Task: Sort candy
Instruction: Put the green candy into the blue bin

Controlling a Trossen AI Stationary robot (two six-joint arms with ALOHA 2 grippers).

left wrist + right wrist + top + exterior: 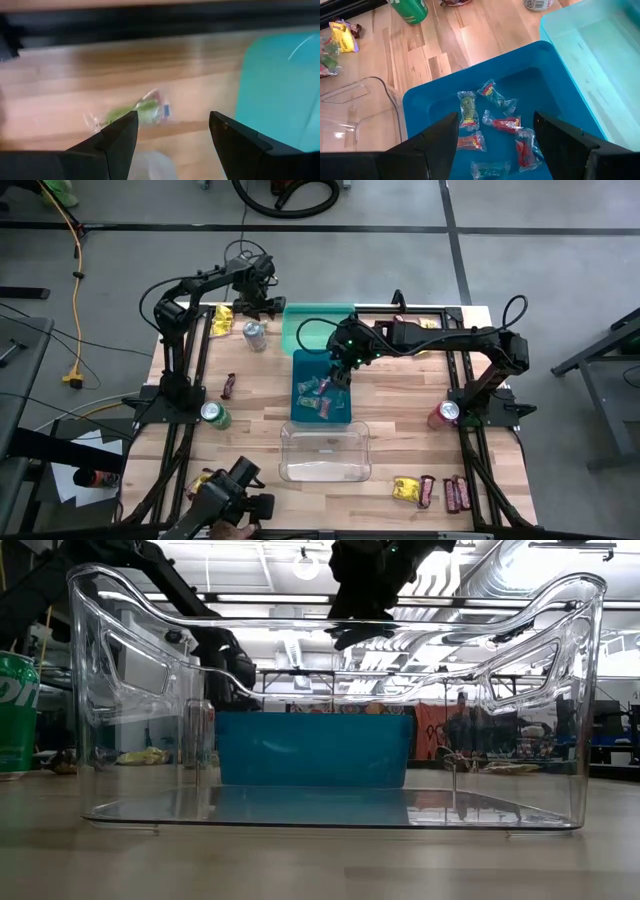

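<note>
Three bins [321, 385] stand in a row down the middle of the tabletop [400, 410]. Wrapped candy [501, 122] lies in the middle one; more candy, seemingly, lies loose by the far-left corner.

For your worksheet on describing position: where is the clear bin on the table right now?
In the high view the clear bin sits mid-table toward the near edge, empty, right in front of the blue bin holding candy.

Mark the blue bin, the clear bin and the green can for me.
blue bin [298, 362]: high view, bare floor at its far left corner.
clear bin [322, 470]: high view, bare floor.
green can [213, 414]: high view, its top.
</note>
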